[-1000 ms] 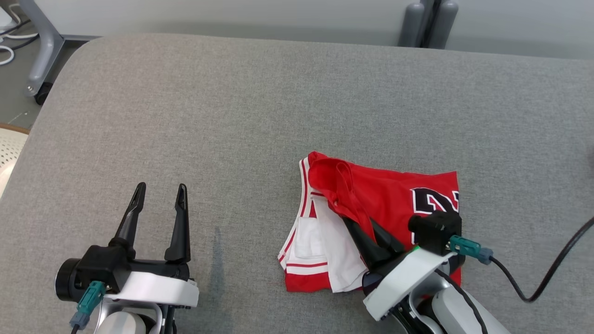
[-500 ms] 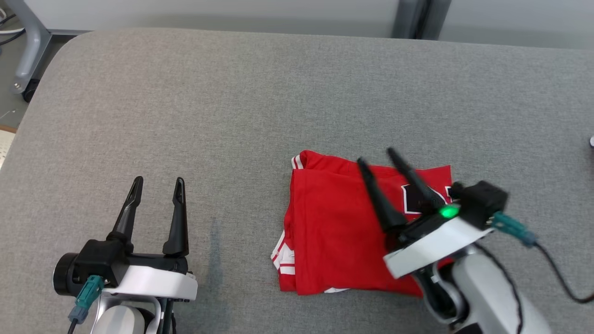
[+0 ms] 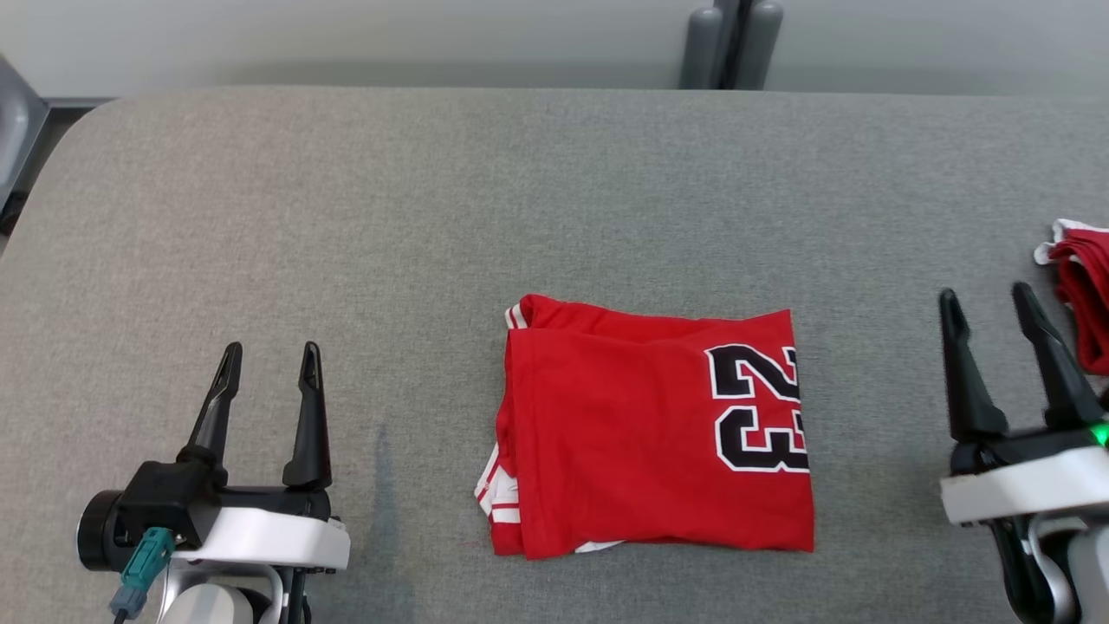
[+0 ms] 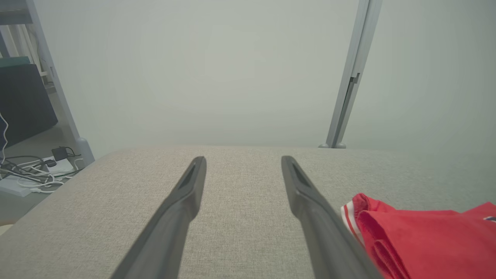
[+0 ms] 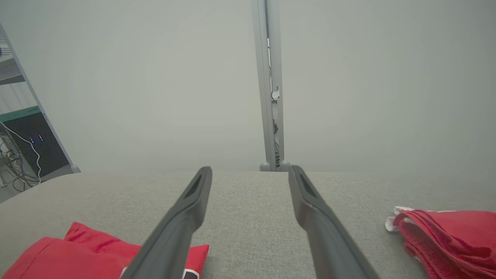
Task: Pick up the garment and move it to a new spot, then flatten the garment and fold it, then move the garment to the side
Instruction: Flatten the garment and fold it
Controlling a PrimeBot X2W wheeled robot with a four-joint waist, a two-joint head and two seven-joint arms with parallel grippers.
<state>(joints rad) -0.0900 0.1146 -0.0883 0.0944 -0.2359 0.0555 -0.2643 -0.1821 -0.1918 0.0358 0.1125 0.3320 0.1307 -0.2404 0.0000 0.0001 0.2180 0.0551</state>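
While both of my end effectors are spread wide and gripping nothing, the red jersey (image 3: pixel 650 433) lies folded into a rough rectangle on the grey desk (image 3: pixel 520 199). It sits in the near middle of the desk, between the two of them and touching neither.

My left end effector (image 3: pixel 270 360) is over the near left of the desk, its fingers pointing to the far side, well apart from the jersey's left edge. My right end effector (image 3: pixel 986 299) is over the near right, also pointing far, with a strip of bare desk between it and the jersey's right edge.

The number 23 (image 3: pixel 762 407), black with a white outline, lies sideways on the right part of the jersey. White-striped trim (image 3: pixel 498 503) peeks out from under the fold at its near left corner.

In the left wrist view the jersey's far left corner shows at the lower right, just beside the right finger of the left end effector (image 4: pixel 243 161). In the right wrist view the jersey is at the lower left, partly behind the left finger of the right end effector (image 5: pixel 250 170).

A second red garment (image 3: pixel 1083 295) with white edging lies bunched at the right edge of the desk, to the right of my right end effector. A grey post (image 3: pixel 728 43) stands beyond the far edge.
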